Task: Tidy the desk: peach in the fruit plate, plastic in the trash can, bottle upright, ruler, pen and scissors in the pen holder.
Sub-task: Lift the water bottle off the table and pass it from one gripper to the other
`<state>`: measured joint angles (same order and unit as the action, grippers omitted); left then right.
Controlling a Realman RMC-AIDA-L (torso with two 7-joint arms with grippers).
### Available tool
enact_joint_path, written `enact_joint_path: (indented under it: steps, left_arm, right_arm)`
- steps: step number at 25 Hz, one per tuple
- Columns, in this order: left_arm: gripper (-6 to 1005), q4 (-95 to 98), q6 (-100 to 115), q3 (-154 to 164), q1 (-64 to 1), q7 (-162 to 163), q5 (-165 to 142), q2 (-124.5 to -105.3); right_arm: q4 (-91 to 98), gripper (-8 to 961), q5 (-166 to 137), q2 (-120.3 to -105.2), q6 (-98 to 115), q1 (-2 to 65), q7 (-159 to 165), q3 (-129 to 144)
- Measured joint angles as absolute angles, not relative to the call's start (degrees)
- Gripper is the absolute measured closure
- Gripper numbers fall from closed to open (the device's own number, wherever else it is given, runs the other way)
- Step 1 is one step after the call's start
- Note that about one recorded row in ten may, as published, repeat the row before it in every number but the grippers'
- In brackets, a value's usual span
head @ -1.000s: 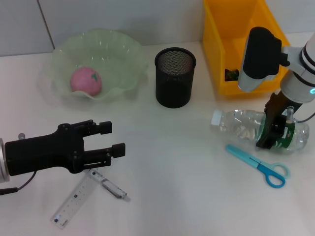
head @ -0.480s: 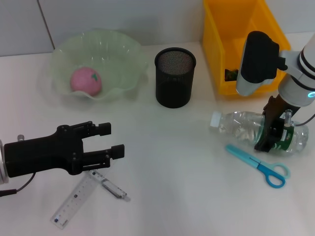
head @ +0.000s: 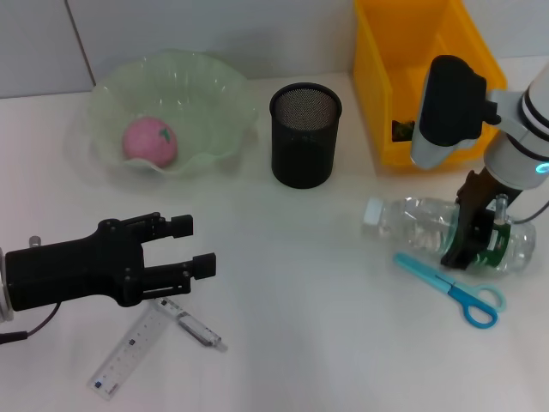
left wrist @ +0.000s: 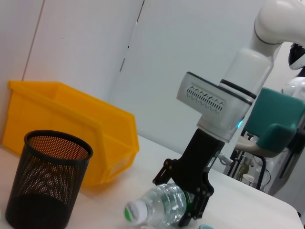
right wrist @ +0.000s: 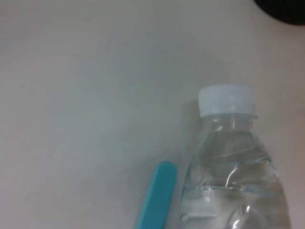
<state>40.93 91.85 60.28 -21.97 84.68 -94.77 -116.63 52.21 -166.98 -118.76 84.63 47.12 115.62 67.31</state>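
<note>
The bottle [head: 446, 227] has shifted a little toward the desk's [head: 326, 326] middle. My right gripper [head: 476, 230] is open around its body near the right edge, cap end lifting. I should tip it up slowly, base down. The scissors [head: 450, 289] lie just beside it; the yellow bin [head: 377, 86] stands behind. My left gripper [head: 193, 245] waits open above the ruler [head: 129, 350]

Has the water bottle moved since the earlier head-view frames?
Yes. The bottle, between the right claw's open fingers, has shifted slightly down the image, toward the scissors and away from the yellow bin.
</note>
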Motion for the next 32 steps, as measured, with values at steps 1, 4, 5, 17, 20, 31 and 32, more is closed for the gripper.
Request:
enact_joint_path:
  steps: [1, 4, 5, 17, 20, 31, 32]
  left_arm:
    - [281, 40.93, 91.87, 60.25, -21.97, 84.67, -94.76, -116.63]
    - [282, 40.89, 92.33, 59.58, -21.94, 84.67, -94.71, -116.74]
    - [282, 40.89, 92.41, 59.41, -21.94, 84.69, -94.69, -116.8]
    - [285, 40.88, 94.56, 55.18, -22.35, 85.67, -94.59, -117.86]
    - [286, 40.86, 95.69, 54.62, -22.41, 85.93, -94.02, -117.99]
    - [288, 40.14, 97.09, 54.51, -22.71, 85.1, -88.66, -118.36]
    - [288, 40.02, 96.98, 54.51, -22.83, 85.02, -88.54, -118.4]
  right_arm:
    - [53.93, 195, -166.59, -118.86, 85.28, 46.51, 115.63, 67.12]
    - [59.42, 195, -164.06, -118.96, 87.41, 44.73, 115.63, 66.37]
    - [61.22, 195, -162.54, -118.96, 88.58, 44.1, 115.61, 65.94]
    - [74.92, 194, -140.76, -118.91, 91.0, 34.65, 112.15, 61.01]
    - [75.1, 194, -137.19, -118.94, 90.69, 33.51, 111.27, 60.4]
    - [67.35, 195, -114.4, -119.11, 88.43, 27.78, 102.65, 59.66]
    - [65.74, 195, -112.67, -119.11, 88.43, 27.71, 101.47, 59.66]
